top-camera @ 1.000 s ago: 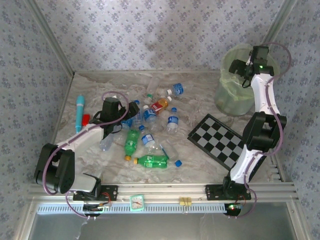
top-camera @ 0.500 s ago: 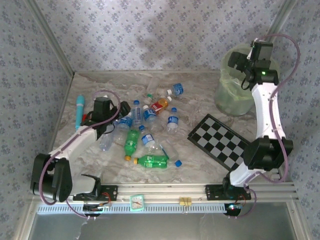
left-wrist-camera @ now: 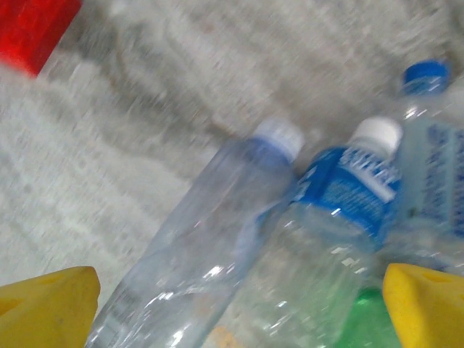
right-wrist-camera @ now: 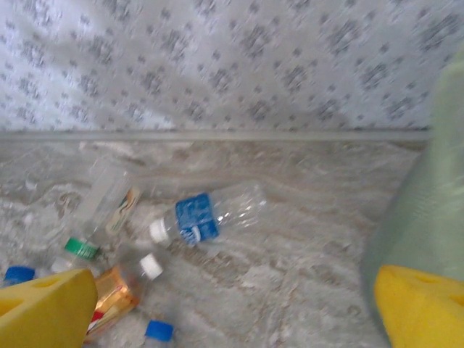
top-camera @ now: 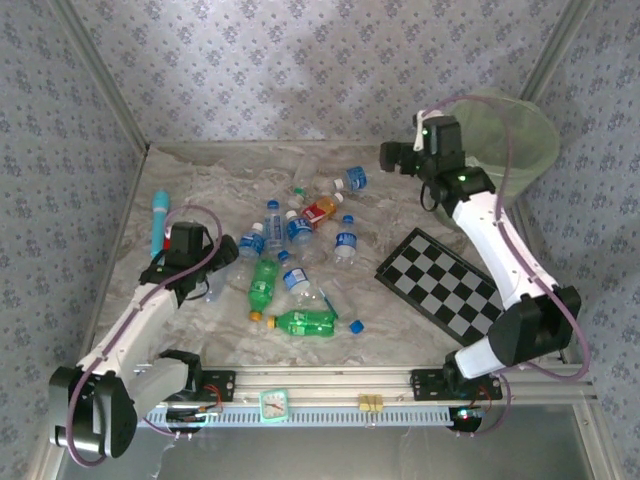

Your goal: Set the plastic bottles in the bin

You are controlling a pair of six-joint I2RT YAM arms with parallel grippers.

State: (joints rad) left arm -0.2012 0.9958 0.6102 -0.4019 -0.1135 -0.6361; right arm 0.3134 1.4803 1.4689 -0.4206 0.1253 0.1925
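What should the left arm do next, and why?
Probably lower the left gripper onto the clear bottle lying between its open fingers, then close: it holds nothing, and that bottle lies outside the bin.

The setting is a robot test cell of the laboratory kind, not a lived-in room. Two robot arms, the left arm [top-camera: 140, 308] and the right arm [top-camera: 500, 247], are bolted to a slotted aluminium rail [top-camera: 330, 381] at the near edge of a table [top-camera: 400, 185]. The table is boxed in on three sides by flat panels [top-camera: 300, 70] papered in a blue floral print, joined at metal corner posts [top-camera: 100, 78]. The tabletop carries a marble-patterned covering. On it are loose plastic bottles [top-camera: 300, 232], a bin [top-camera: 525, 140] and a checkerboard [top-camera: 440, 285]. A small clock [top-camera: 274, 403] sits on the rail.
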